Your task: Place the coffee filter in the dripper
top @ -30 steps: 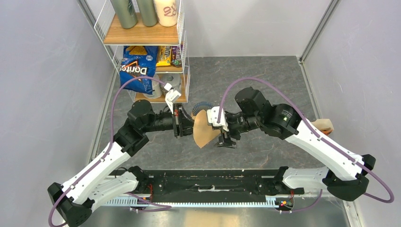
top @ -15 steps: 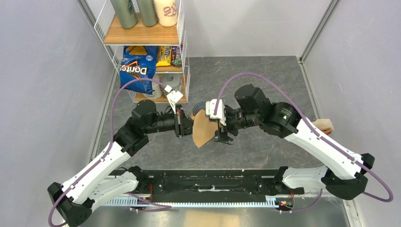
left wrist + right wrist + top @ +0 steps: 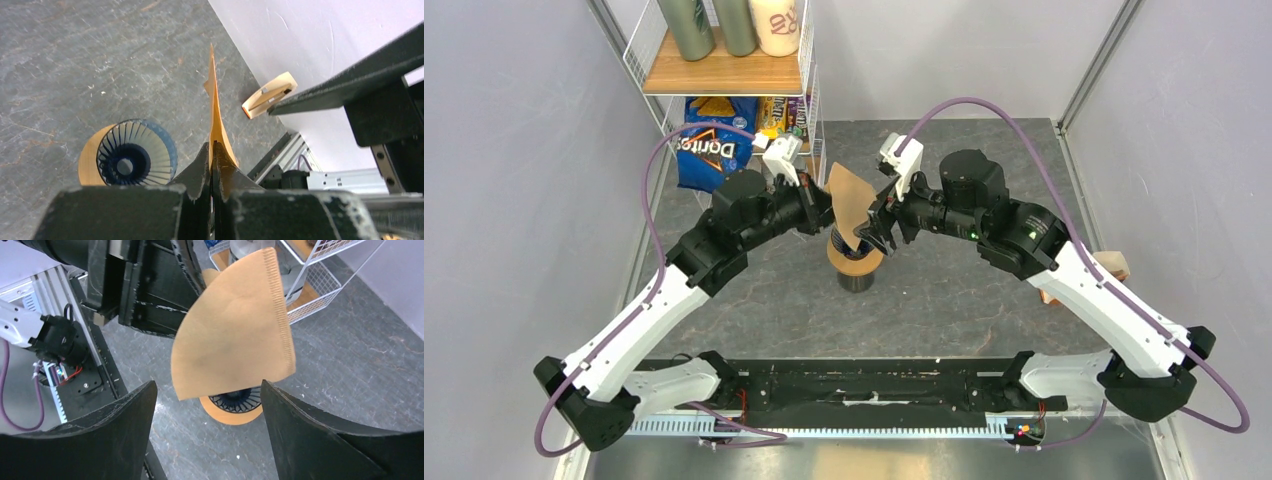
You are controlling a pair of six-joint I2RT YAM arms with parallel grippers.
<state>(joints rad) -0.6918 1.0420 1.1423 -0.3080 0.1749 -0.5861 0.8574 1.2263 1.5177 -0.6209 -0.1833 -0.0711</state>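
The light-brown coffee filter (image 3: pixel 849 198) hangs in the air, pinched at its edge by my left gripper (image 3: pixel 824 208), which is shut on it. In the left wrist view the coffee filter (image 3: pixel 215 107) stands edge-on, rising from the closed fingertips of the left gripper (image 3: pixel 212 150). Just below it the blue ribbed dripper (image 3: pixel 856 252) sits in a tan wooden ring on a dark cup (image 3: pixel 856 278). My right gripper (image 3: pixel 874 230) is open beside the paper, not touching it. In the right wrist view the coffee filter (image 3: pixel 235 335) hangs beyond the right gripper (image 3: pixel 207 386), partly covering the dripper (image 3: pixel 240 401).
A wire shelf rack (image 3: pixel 809 120) with a Doritos bag (image 3: pixel 709 150) and bottles stands at the back left, close behind the left wrist. An orange-and-white holder (image 3: pixel 1114 265) lies by the right wall. A black rail (image 3: pixel 874 385) runs along the near edge.
Both arms have swung toward the back, and the right gripper has risen. The filter travelled with the left gripper and now hangs over the dripper, which has come into view. The right gripper stayed open.
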